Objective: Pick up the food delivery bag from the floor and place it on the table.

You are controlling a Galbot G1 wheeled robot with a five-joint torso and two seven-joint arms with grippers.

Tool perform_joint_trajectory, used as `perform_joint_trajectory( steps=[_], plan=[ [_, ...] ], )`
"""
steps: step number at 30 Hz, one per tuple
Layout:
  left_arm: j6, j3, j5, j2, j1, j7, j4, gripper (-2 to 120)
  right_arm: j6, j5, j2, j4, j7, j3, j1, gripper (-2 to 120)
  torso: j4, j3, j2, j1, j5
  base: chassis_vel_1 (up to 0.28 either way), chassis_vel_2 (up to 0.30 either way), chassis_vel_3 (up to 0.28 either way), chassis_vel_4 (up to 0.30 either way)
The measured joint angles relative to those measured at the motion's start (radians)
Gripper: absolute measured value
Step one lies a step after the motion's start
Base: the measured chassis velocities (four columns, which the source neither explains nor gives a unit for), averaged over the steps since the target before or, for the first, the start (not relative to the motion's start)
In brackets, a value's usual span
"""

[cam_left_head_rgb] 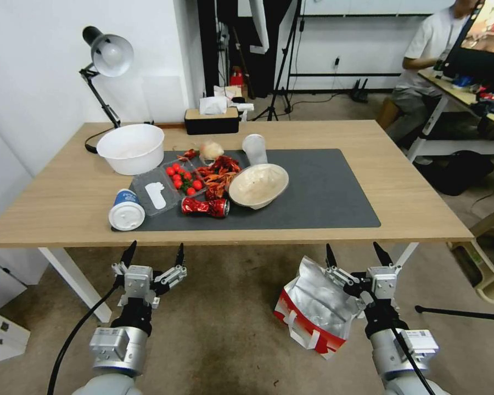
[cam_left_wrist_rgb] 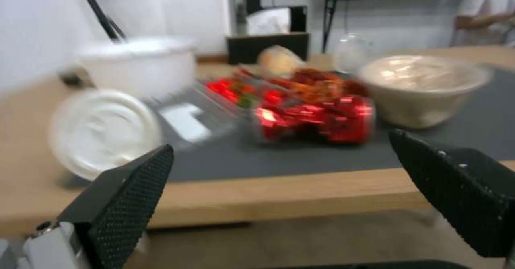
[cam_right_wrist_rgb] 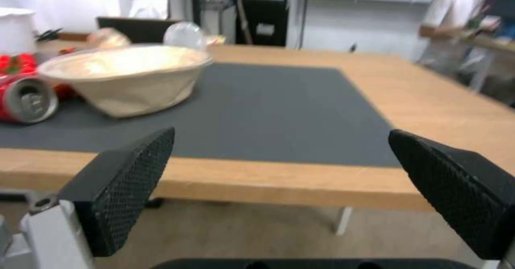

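The food delivery bag (cam_left_head_rgb: 314, 311) lies tipped over on the floor (cam_left_head_rgb: 225, 323) at about five o'clock in the head view, foil mouth gaping, just in front of the bench (cam_left_head_rgb: 411, 203). The right gripper (cam_left_head_rgb: 359, 258) hovers at the bag's upper edge, released, fingers spread, grasping nothing. The left gripper (cam_left_head_rgb: 154, 255), at seven o'clock, is also released, over bare floor.
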Motion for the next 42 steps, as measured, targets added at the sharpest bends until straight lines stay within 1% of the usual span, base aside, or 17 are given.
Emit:
perform_joint_trajectory(
  steps=[1,2,3,4,5,6,7,8,9,12,19,22,24,27,30,33,42],
  plan=[
    [0.055,0.061,-0.049,-0.002,0.005,-0.032,-0.028,100,-0.018,0.006,0.000,0.007,-0.009,0.002,0.000,100,0.0000,0.000,0.000,0.000,0.0000,0.000,0.000,0.000,0.000],
    [0.093,0.102,-0.083,-0.004,0.008,-0.055,-0.047,100,-0.024,0.007,0.001,0.008,-0.012,0.002,0.000,100,-0.0001,0.000,0.000,0.000,0.0003,0.000,0.000,0.000,0.000],
    [0.093,0.102,-0.083,-0.004,0.008,-0.055,-0.047,100,-0.024,0.007,0.001,0.008,-0.012,0.002,0.000,100,-0.0001,0.000,0.000,0.000,0.0003,0.000,0.000,0.000,0.000],
    [0.128,0.142,-0.114,-0.005,0.011,-0.074,-0.065,100,-0.043,0.014,0.002,0.016,-0.022,0.003,0.001,100,-0.0001,0.000,0.000,0.000,0.0002,0.000,0.000,0.000,0.000],
    [0.131,0.148,-0.121,-0.006,0.012,-0.078,-0.068,100,-0.047,0.015,0.002,0.017,-0.024,0.004,0.001,100,0.0000,0.000,0.000,0.000,0.0003,0.000,0.000,0.000,0.000],
    [0.118,0.155,-0.132,-0.007,0.014,-0.081,-0.068,100,-0.097,0.031,0.005,0.036,-0.052,0.009,0.002,100,-0.0001,0.000,0.000,0.000,0.0003,0.000,0.000,0.000,0.000],
    [0.118,0.155,-0.132,-0.007,0.014,-0.081,-0.068,100,-0.097,0.031,0.005,0.036,-0.052,0.009,0.002,100,-0.0001,0.000,0.000,0.000,0.0003,0.000,0.000,0.000,0.000],
    [0.102,0.158,-0.137,-0.008,0.015,-0.081,-0.068,100,-0.130,0.043,0.009,0.053,-0.074,0.012,0.004,100,0.0001,0.000,0.000,0.000,-0.0003,0.000,0.000,0.000,0.000],
    [0.094,0.158,-0.140,-0.008,0.016,-0.081,-0.066,100,-0.136,0.046,0.010,0.056,-0.078,0.014,0.004,100,0.0000,0.000,0.000,0.000,-0.0001,0.000,0.000,0.000,0.000],
    [0.069,0.157,-0.144,-0.008,0.017,-0.082,-0.062,100,-0.137,0.050,0.010,0.062,-0.082,0.018,0.004,100,0.0000,0.000,0.000,0.000,0.0000,0.000,0.000,0.000,0.000],
    [0.040,0.151,-0.152,-0.008,0.019,-0.081,-0.059,100,-0.136,0.050,0.010,0.063,-0.082,0.018,0.005,100,0.0000,0.000,0.000,0.000,0.0000,0.000,0.000,0.000,0.000],
    [0.000,0.143,-0.160,-0.012,0.024,-0.073,-0.054,100,-0.133,0.049,0.010,0.063,-0.081,0.015,0.006,100,0.0000,0.000,0.000,0.000,0.0000,0.000,0.000,0.000,0.000],
    [-0.011,0.140,-0.161,-0.013,0.026,-0.070,-0.053,100,-0.131,0.048,0.010,0.063,-0.081,0.015,0.006,100,0.0000,0.000,0.000,0.000,0.0000,0.000,0.000,0.000,0.000],
    [-0.015,0.137,-0.162,-0.013,0.029,-0.071,-0.053,100,-0.129,0.047,0.009,0.062,-0.080,0.014,0.006,100,0.0000,0.000,0.000,0.000,0.0000,0.000,0.000,0.000,0.000],
    [-0.014,0.133,-0.162,-0.013,0.030,-0.087,-0.057,100,-0.127,0.046,0.009,0.062,-0.078,0.014,0.006,100,0.0000,-0.001,-0.001,-0.001,0.0000,0.000,0.000,0.000,0.000],
    [-0.015,0.124,-0.160,-0.013,0.028,-0.095,-0.060,100,-0.125,0.045,0.010,0.062,-0.076,0.014,0.006,100,0.0000,-0.005,-0.010,-0.005,0.0000,0.000,0.000,0.000,0.000],
    [-0.026,0.111,-0.161,-0.011,0.029,-0.103,-0.065,100,-0.122,0.043,0.011,0.060,-0.075,0.014,0.004,100,0.0000,-0.031,-0.057,-0.025,0.0000,0.000,0.000,0.000,0.000]
  ],
)
